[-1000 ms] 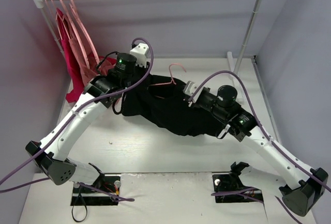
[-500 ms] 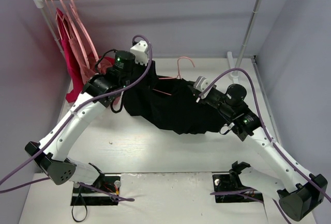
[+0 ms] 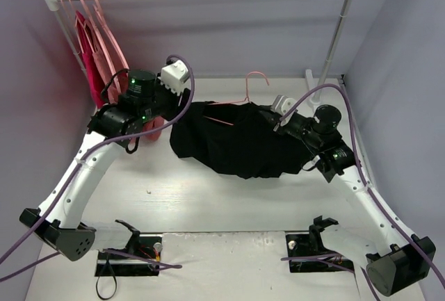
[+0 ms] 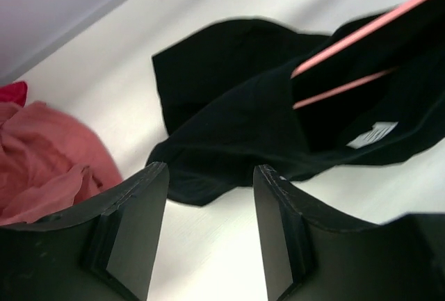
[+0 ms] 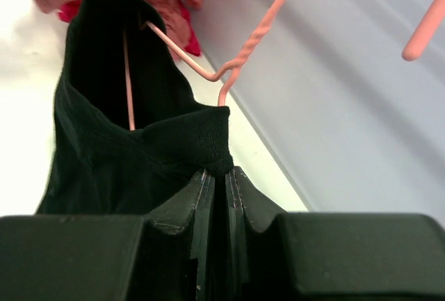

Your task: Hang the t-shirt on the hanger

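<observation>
**A:** Where is the t-shirt point(image 3: 236, 144)?
**B:** Bunched black at mid-table point(image 3: 208, 204), with the pink hanger point(image 5: 249, 45) partly inside its neck and the hook sticking out.
**A:** And the grippers?
**B:** The right gripper point(image 5: 219, 176) pinches the collar tight, perhaps lifting that end. The left gripper point(image 4: 208, 172) gapes wide and empty beside the shirt's other end, near a rose garment point(image 4: 49, 155).
</observation>
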### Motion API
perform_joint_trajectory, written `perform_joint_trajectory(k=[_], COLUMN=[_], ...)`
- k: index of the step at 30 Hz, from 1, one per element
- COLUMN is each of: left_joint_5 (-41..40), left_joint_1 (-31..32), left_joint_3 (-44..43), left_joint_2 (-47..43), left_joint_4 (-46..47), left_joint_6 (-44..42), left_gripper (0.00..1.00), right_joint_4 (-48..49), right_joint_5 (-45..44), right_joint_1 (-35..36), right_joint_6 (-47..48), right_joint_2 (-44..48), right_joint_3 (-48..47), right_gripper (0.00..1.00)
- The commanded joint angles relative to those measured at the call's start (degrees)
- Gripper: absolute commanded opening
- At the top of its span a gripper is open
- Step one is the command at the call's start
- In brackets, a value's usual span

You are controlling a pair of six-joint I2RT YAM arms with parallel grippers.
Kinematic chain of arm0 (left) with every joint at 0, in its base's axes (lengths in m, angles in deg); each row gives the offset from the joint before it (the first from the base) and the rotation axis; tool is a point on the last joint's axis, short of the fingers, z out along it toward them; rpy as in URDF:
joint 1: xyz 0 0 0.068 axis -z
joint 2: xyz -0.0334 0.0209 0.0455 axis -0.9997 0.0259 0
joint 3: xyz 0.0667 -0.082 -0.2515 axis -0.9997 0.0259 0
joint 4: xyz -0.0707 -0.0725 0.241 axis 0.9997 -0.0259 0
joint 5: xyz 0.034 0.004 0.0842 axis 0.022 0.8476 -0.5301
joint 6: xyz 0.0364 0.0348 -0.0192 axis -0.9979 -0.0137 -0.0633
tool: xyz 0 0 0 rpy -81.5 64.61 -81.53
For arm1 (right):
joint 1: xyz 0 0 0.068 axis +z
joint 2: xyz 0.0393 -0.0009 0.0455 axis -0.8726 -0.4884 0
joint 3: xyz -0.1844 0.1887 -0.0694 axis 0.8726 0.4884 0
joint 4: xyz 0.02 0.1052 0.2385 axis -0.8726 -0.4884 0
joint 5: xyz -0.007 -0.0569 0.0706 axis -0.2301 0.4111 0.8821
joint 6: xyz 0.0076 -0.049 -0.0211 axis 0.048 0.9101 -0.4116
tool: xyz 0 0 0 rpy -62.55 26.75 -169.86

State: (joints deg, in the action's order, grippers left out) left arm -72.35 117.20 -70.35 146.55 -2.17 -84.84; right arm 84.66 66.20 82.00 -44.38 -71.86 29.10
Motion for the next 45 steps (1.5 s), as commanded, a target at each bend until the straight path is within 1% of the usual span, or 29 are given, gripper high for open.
perform_joint_trajectory(k=[1, 4, 6, 10, 13, 16, 21, 25, 28, 31, 33, 38, 42, 45], left_joint_5=[5.71, 7.02, 9.04, 11.76, 15.18, 17.30, 18.19, 18.54, 20.99, 21.70, 20.92, 19.33, 21.35, 22.93], left_joint_1=[-1.70, -2.58, -2.85, -2.85, -2.94, -2.94, -3.02, -3.81, -4.43, -4.43, -4.43, -4.43, -4.43, -4.43], left_joint_3=[2.05, 2.85, 1.88, 3.63, 4.34, 4.69, 5.04, 6.01, 6.27, 6.36, 7.32, 9.17, 8.03, 8.73], left_joint_2=[-3.77, -3.42, -1.75, -0.96, -0.52, -0.08, 0.97, 0.98, 0.98, 2.12, 2.56, 0.27, 1.06, 1.85], left_joint_4=[1.61, 1.79, 0.47, 1.44, 1.00, -0.23, -2.86, -3.66, -3.31, -2.52, -1.38, 3.98, 3.72, 3.64], left_joint_6=[-7.53, -10.16, -11.31, -14.82, -17.98, -19.39, -22.30, -22.91, -23.00, -22.83, -22.39, -22.21, -22.13, -22.04], left_gripper=[0.52, 0.55, 0.55, 0.55, 0.56, 0.56, 0.56, 0.56, 0.56, 0.56, 0.56, 0.56, 0.56, 0.56], right_joint_4=[4.61, 3.73, 3.47, 2.94, 2.15, 1.89, 1.97, 1.88, 2.32, 2.59, 3.20, 3.03, 7.51, 4.88], right_joint_5=[6.75, 7.98, 8.25, 8.95, 8.95, 9.22, 9.92, 9.83, 10.01, 11.23, 11.85, 14.83, 15.63, 15.28], right_joint_1=[-0.93, -1.11, -1.19, -1.11, -1.19, -1.28, -1.55, -1.63, -1.64, -1.64, -1.63, -1.72, -1.63, -1.63], right_joint_6=[-1.41, -1.58, -1.67, -1.67, -1.24, -1.15, -1.23, -1.32, -1.41, -2.11, -3.07, -4.57, -7.03, -5.98], right_joint_2=[-0.59, -1.30, -1.47, -1.48, -1.65, -2.09, -2.62, -2.71, -2.70, -3.23, -3.41, -3.94, -2.53, -3.75], right_joint_3=[-4.56, -5.44, -5.62, -5.79, -6.15, -6.41, -6.59, -6.59, -6.41, -7.29, -7.38, -7.56, -4.39, -6.49], right_gripper=[0.00, 0.00, 0.00, 0.00, 0.00, 0.00, 0.00, 0.00, 0.00, 0.00, 0.00, 0.00, 0.00, 0.00])
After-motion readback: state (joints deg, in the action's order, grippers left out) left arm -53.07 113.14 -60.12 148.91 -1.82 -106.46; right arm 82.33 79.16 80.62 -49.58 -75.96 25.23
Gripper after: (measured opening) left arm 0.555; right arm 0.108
